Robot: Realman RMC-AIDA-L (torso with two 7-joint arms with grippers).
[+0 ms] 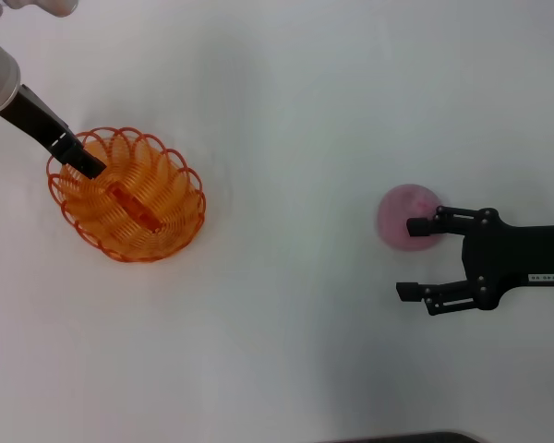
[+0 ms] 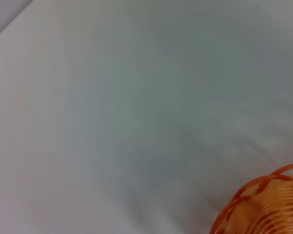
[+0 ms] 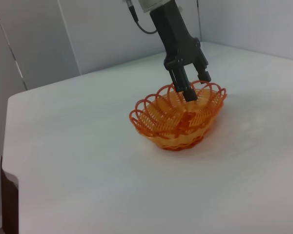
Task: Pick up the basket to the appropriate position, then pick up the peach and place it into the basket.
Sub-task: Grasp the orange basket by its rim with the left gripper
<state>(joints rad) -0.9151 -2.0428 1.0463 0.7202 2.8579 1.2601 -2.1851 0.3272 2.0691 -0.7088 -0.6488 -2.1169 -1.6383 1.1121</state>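
Note:
The orange basket (image 1: 126,197) rests on the white table at the left; it also shows in the right wrist view (image 3: 178,119) and, in part, in the left wrist view (image 2: 263,207). My left gripper (image 1: 85,160) is at the basket's far left rim, one finger inside and one outside, open around the rim; it also shows in the right wrist view (image 3: 198,87). The pale pink peach (image 1: 406,210) lies on the table at the right. My right gripper (image 1: 406,258) is open and empty, low beside the peach, with one fingertip over the peach's near edge and the other well clear of it.
The white table (image 1: 286,120) is bare between the basket and the peach. A dark edge (image 1: 397,437) shows at the front of the table. Grey wall panels (image 3: 88,34) stand beyond the table's far side.

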